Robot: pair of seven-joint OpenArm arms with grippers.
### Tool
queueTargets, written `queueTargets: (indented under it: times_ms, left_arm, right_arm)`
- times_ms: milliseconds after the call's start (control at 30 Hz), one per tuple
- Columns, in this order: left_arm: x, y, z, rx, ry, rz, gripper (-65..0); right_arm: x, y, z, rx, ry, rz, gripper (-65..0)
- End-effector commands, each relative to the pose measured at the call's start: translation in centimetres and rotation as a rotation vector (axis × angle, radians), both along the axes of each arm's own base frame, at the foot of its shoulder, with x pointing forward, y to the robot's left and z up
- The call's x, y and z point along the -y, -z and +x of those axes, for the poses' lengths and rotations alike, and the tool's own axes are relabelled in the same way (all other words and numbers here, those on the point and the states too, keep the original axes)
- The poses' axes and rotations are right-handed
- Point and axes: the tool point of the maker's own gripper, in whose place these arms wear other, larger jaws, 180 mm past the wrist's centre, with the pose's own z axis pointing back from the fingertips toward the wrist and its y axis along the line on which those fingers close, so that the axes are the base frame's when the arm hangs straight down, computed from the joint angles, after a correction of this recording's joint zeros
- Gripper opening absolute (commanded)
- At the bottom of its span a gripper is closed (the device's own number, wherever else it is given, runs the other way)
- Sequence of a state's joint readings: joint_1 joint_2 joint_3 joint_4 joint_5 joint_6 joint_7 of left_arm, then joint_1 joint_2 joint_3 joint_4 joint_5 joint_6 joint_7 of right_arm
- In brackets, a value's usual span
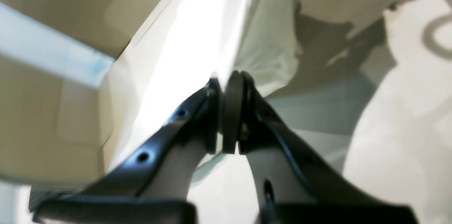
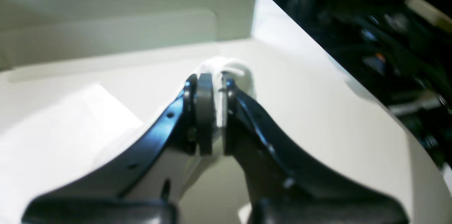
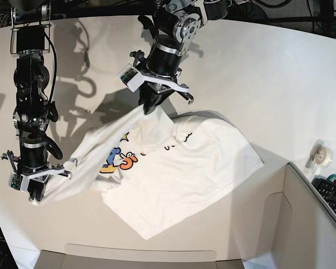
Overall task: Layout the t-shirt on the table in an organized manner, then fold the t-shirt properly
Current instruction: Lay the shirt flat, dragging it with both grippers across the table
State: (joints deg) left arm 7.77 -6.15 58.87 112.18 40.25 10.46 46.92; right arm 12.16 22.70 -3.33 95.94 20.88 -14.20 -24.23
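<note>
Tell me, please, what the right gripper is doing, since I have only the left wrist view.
Observer: The right gripper is shut on a bunched edge of the shirt, low on the base view's left.
Operator: Is the print showing?
Observer: Yes, the coloured letters face up, between the two grippers.
Operator: Does the shirt lie flat?
Observer: No. It hangs stretched and creased from the left gripper to the right one, and only its other half rests on the table.
</note>
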Motion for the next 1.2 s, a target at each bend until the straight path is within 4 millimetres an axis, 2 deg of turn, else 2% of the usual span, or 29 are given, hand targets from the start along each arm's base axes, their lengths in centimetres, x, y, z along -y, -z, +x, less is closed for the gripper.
queueTargets:
  times_ms: [0, 233, 433, 567, 667, 767, 933, 1100, 1167]
  left_arm:
    - [1.2, -0.5, -1.1, 0.001, 0.028, -0.019, -65.0]
    - [1.8, 0.1, -1.5, -0.044, 0.057, -0.037, -65.0]
    - [3.4, 2.9, -1.1, -0.160, 0.106, -0.075, -65.0]
    - [4.5, 4.6, -0.5, -0.268, 0.132, -0.125, -65.0]
    - [5.5, 5.0, 0.0, -0.330, 0.151, -0.172, -65.0]
    - [7.4, 4.8, 0.2, -0.375, 0.218, -0.198, -65.0]
    - [10.3, 4.6, -0.7, -0.433, 0.353, -0.199, -65.0]
    - [13.7, 3.8, -2.7, -0.442, 0.536, -0.159, -65.0]
    - [15.0, 4.2, -3.5, -0.456, 0.565, -0.141, -65.0]
  right_arm:
    - [0.9, -2.0, -0.1, 0.063, 0.018, -0.035, -65.0]
    - [4.8, 0.5, -1.6, -0.003, 0.108, -0.042, -65.0]
    - [9.6, 1.6, -2.2, -0.033, 0.233, -0.013, -65.0]
    - [11.0, 1.3, -1.1, -0.030, 0.270, 0.009, -65.0]
    - [11.7, 1.1, 0.0, -0.030, 0.287, 0.025, -65.0]
    - [12.4, 0.9, 1.2, -0.029, 0.306, 0.049, -65.0]
    - [13.8, 0.1, 2.9, -0.022, 0.343, 0.078, -65.0]
    - [14.8, -0.8, 4.0, -0.015, 0.367, 0.094, -65.0]
    - [15.2, -1.3, 4.2, -0.016, 0.383, 0.053, -65.0]
